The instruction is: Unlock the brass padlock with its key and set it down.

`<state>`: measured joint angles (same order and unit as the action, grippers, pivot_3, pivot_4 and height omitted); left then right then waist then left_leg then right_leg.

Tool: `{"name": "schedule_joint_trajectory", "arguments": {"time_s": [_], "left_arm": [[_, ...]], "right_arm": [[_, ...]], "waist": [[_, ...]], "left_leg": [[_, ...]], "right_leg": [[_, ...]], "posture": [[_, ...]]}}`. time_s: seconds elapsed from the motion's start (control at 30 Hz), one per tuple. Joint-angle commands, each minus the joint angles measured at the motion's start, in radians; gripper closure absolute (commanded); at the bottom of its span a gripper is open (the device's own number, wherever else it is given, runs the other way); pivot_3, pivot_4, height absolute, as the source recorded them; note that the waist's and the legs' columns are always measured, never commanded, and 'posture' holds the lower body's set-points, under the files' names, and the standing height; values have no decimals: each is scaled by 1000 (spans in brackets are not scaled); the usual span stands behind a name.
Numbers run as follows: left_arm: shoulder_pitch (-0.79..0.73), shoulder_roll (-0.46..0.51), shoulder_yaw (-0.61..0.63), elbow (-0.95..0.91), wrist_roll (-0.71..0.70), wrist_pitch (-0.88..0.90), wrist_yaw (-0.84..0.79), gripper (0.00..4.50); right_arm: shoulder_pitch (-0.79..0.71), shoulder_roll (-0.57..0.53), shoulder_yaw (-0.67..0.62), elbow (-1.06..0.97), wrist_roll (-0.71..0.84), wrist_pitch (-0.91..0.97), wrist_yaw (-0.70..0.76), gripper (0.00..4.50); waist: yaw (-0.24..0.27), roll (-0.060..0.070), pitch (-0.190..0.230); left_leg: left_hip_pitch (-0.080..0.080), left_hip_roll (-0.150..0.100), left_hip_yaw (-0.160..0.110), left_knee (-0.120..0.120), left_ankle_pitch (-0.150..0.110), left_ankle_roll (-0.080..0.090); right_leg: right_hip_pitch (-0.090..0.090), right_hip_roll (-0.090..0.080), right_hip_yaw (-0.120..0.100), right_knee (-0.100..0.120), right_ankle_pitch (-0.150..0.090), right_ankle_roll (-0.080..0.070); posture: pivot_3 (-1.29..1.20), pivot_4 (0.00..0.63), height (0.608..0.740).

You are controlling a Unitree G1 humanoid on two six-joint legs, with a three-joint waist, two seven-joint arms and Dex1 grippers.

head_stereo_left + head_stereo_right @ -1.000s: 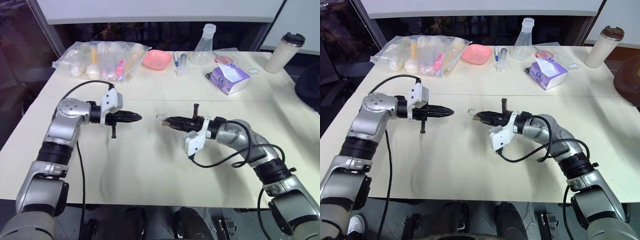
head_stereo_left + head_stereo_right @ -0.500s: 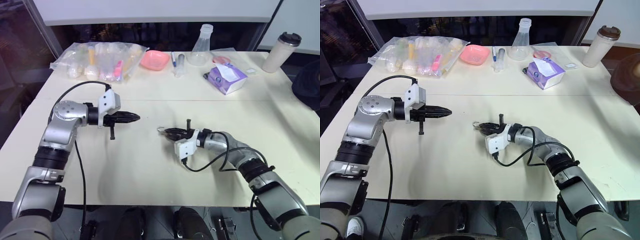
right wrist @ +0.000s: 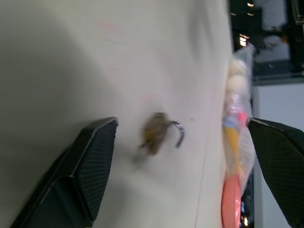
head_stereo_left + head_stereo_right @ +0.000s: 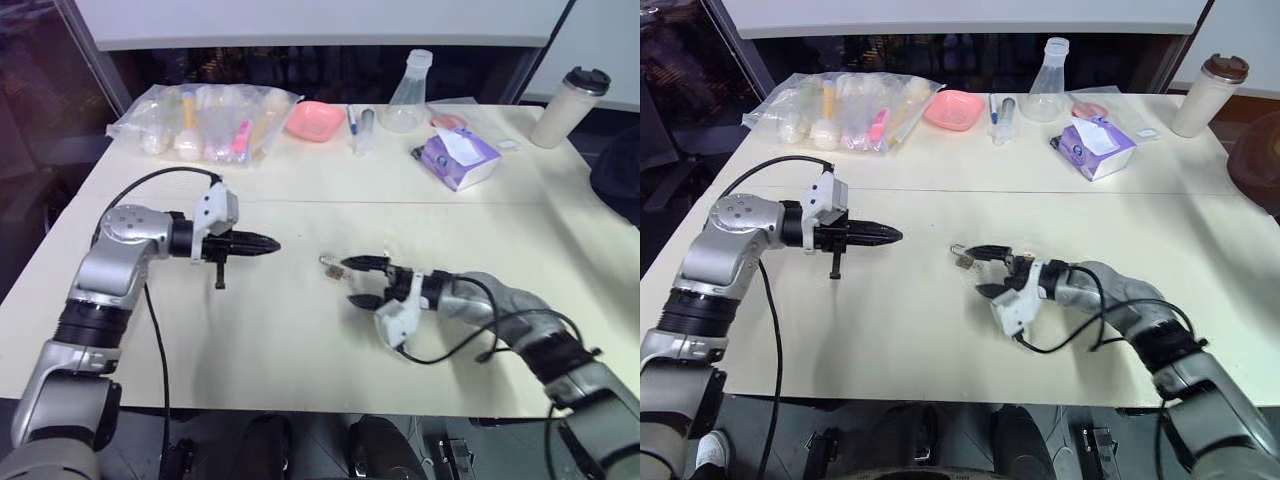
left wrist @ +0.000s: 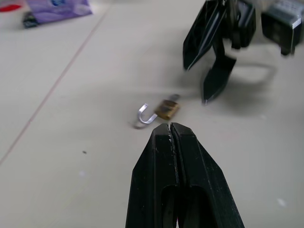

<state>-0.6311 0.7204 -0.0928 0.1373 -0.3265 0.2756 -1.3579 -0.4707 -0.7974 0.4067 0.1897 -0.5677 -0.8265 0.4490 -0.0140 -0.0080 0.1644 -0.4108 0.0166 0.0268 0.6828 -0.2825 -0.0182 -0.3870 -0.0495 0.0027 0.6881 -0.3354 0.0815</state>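
Observation:
The brass padlock [image 4: 330, 267] lies on the cream table [image 4: 280, 340], near its middle, with its silvery shackle [image 5: 145, 115] swung open. My right gripper [image 4: 360, 281] hovers low just to its right. It is open, with one finger on each side of the padlock [image 3: 154, 132] and neither touching it. My left gripper [image 4: 266, 243] hangs above the table to the padlock's left, pointing at it. It is shut, and nothing shows between its tips [image 5: 170, 128]. I cannot make out the key.
Along the table's far side stand a clear bag of small items [image 4: 200, 120], a pink bowl [image 4: 313, 120], a clear flask [image 4: 407, 95], a purple tissue pack [image 4: 455, 155] and a lidded cup [image 4: 568, 105].
My right gripper sank toward the table, drew back to the right and opened. The padlock left its fingers and now lies on the table. My left gripper barely moved.

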Motion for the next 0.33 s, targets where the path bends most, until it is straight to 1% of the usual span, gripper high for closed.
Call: {"name": "schedule_joint_trajectory", "arguments": {"time_s": [0.03, 0.1, 0.2, 0.27, 0.33], "left_arm": [[15, 36, 17, -42, -8, 0, -17, 4500], [25, 46, 24, -53, -15, 11, -17, 4500], [57, 57, 30, -97, -24, 31, -6, 4500], [87, 67, 38, -133, -35, 44, 0, 4500], [111, 76, 50, -161, -48, 60, 11, 4500]], "right_arm": [[39, -71, -67, -217, 210, 149, 170, 57], [56, -106, -99, -311, 320, 265, 263, 57], [90, -148, -167, -438, 513, 530, 384, 57], [121, -186, -209, -516, 603, 679, 453, 57], [153, -212, -248, -576, 655, 790, 489, 57]], "waist": [[-2, 0, 0], [-6, 0, 0], [-3, 0, 0], [0, 0, 0], [2, 0, 0]], "left_leg": [[0, 0, 0, 0, -2, 4], [1, 1, 0, 0, -3, 5], [1, 2, 0, 0, -3, 5], [1, 2, 0, 0, -3, 6], [1, 2, 0, 0, -4, 7]], "right_leg": [[0, 0, 0, 0, 0, 0], [0, 1, 1, 1, 0, 0], [0, 1, 1, 1, 0, 0], [1, 1, 1, 1, 0, 0], [1, 0, 0, 0, 0, 0]], "posture": [[0, 150, 740], [0, 150, 740], [0, 150, 740], [0, 150, 740], [0, 150, 740]]}}
